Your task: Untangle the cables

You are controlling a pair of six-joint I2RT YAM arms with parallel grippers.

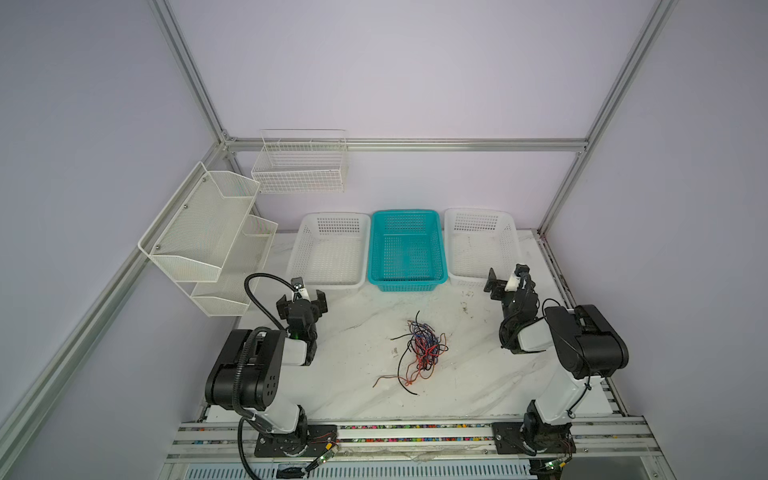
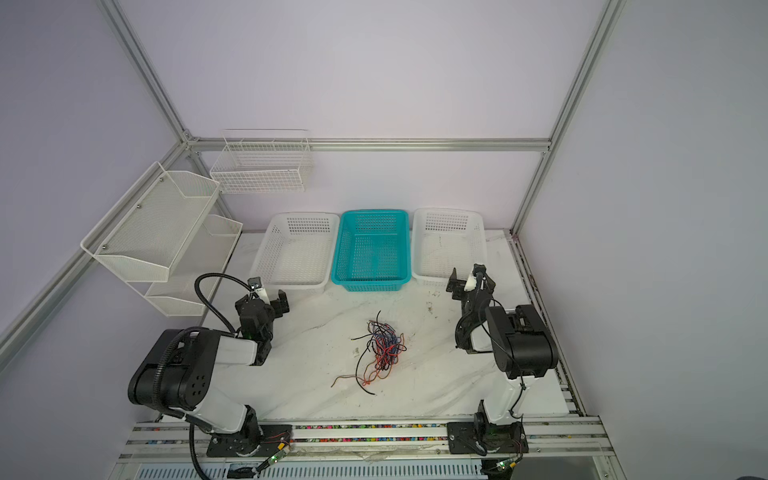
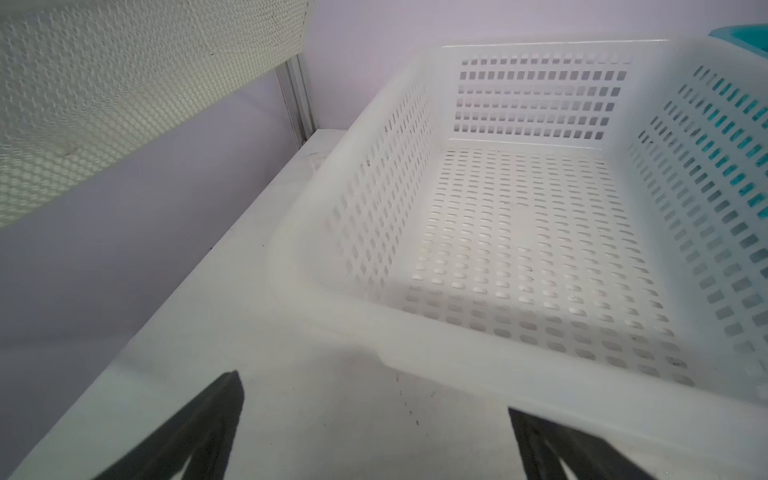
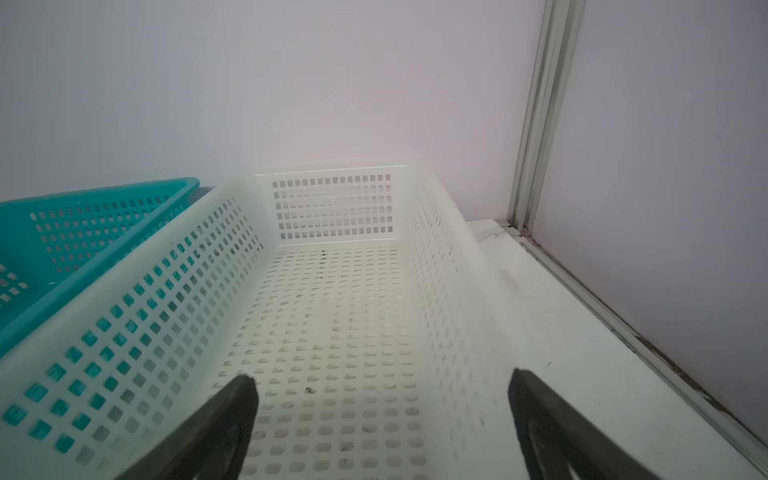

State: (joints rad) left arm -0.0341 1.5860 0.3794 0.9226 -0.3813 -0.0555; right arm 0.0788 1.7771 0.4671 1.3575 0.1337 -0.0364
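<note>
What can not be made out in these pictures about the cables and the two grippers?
- The cables: their number and crossings are too small to tell in both top views; they lie outside both wrist views.
- The left gripper and the right gripper: mostly cut off by the picture edge in the wrist views.

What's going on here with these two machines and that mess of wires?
Two robot arms are meant to untangle the cables, a knot of black, red and blue wires lying on the table. Nothing is handled yet: the left gripper hangs open by the left white basket, the right gripper open by the right white basket, both apart from the knot.
</note>
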